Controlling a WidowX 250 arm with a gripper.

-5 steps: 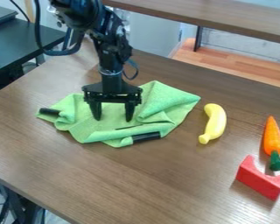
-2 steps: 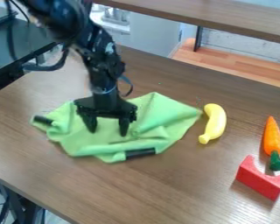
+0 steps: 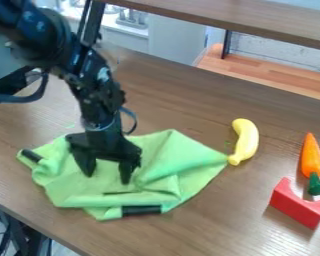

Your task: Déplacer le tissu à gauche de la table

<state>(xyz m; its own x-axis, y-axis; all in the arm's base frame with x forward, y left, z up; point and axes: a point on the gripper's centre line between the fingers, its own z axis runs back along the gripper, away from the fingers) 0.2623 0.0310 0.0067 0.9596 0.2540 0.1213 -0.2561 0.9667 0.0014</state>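
And here's the tool (image 3: 108, 179), fingers spread apart, down at the green cloth (image 3: 76, 192), which lies rumpled on the left of the bench (image 3: 209, 225), one corner right by the banana (image 3: 246, 140), carrot (image 3: 311, 157) and red block (image 3: 296, 205) off right!
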